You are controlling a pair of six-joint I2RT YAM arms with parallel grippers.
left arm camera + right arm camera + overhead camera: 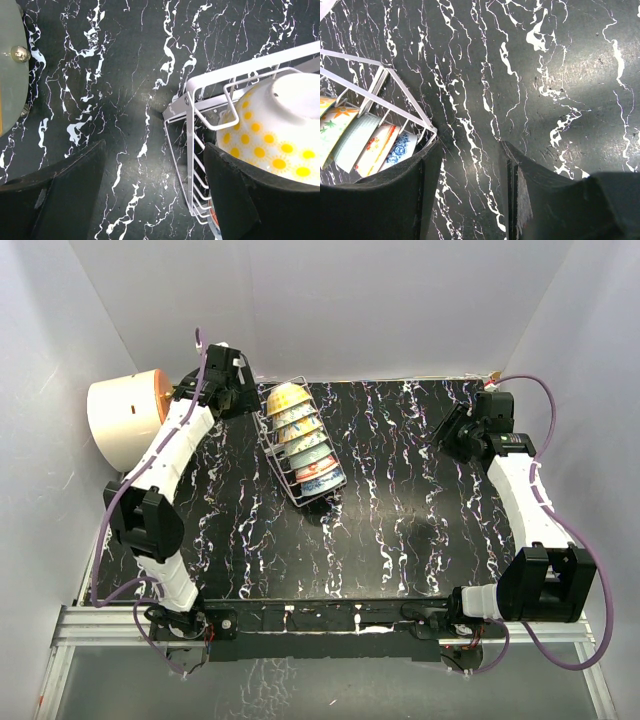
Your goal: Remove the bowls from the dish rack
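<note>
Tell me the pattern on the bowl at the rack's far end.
The bowl is white with yellow sun-like dots, clearest in the left wrist view.

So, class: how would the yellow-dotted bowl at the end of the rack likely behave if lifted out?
Probably rigid and brittle: the yellow-dotted bowl looks like glazed ceramic, so a knock could chip it. Its glossy surface may be slippery. Standing on edge in the dish rack, it might roll or tip once freed.
</note>
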